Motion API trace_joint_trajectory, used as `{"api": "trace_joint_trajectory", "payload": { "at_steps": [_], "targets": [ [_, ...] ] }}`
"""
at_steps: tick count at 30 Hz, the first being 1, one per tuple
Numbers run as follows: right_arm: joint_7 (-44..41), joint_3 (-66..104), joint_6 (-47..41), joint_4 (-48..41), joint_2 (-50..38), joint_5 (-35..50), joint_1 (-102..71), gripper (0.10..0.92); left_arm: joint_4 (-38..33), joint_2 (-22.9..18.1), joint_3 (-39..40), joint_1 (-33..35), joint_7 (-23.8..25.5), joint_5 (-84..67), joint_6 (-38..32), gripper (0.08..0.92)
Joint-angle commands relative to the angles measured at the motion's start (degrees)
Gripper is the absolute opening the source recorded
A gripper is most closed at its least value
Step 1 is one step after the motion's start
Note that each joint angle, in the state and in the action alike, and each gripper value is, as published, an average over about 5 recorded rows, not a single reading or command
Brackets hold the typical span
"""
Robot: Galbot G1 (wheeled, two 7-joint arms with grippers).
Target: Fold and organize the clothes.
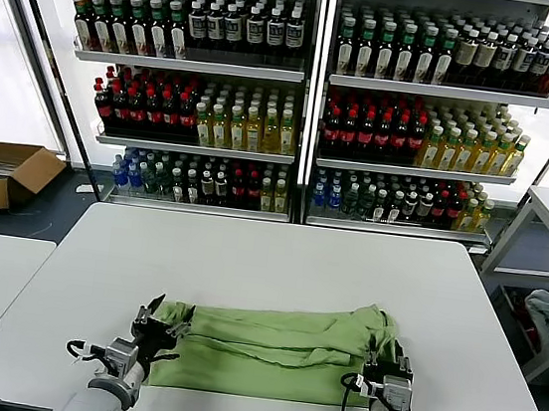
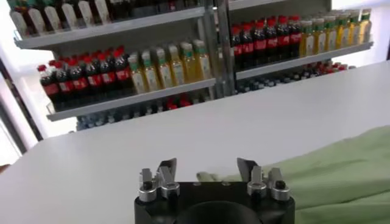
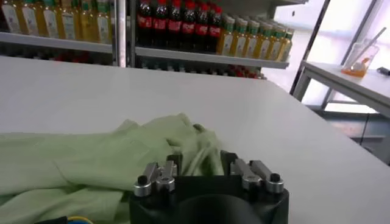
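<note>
Left hand [image 1: 152, 323] open at polo shirt [image 1: 277, 351] edge; right hand [image 1: 387, 368] open, shown clearer by right wrist view [image 3: 203, 163].

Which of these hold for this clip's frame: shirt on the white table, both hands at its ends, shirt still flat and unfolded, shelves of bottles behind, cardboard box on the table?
1. The green shirt lies on the white table. True.
2. The left hand and right hand are at opposite ends of the shirt. True.
3. The shirt is spread flat and unfolded. False: it is gathered into a long band with folds along it.
4. Shelves of bottles stand behind the table. True.
5. A cardboard box sits on the table. False: it is on the floor, off to the left.
</note>
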Motion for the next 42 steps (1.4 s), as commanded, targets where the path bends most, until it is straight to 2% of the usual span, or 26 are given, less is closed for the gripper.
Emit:
{"api": "trace_joint_trajectory", "payload": {
  "at_steps": [1, 5, 9, 29, 33, 42],
  "targets": [
    [0.3, 2.0, 0.2, 5.2, -0.8, 0.1, -1.3, 0.618, -2.0, -1.1, -1.1, 1.6, -1.3, 2.4, 1.0, 0.735],
    [0.8, 1.8, 0.4, 6.8, -0.8, 1.5, -1.1, 0.738, -1.5, -2.1, -2.1, 2.5, -2.1, 2.3, 1.5, 0.810],
    [1.1, 1.3, 0.7, 6.6, -0.7, 1.6, -1.0, 0.811, -0.4, -3.2, -2.7, 3.1, -2.7, 1.1, 1.5, 0.822],
    [1.9, 1.0, 2.1, 6.0, -0.8, 2.2, -2.1, 0.823, 1.7, -4.6, -3.1, 3.1, -3.2, -8.6, 4.2, 0.811],
    [1.9, 1.0, 2.1, 5.9, -0.7, 2.2, -2.0, 0.823, 2.0, -4.4, -3.3, 3.2, -2.9, -9.1, 4.9, 0.724],
    [1.8, 1.1, 2.2, 5.6, -0.9, 2.4, -1.6, 0.823, 3.0, -4.4, -3.5, 3.4, -2.2, -10.2, 5.6, 0.464]
  ]
}}
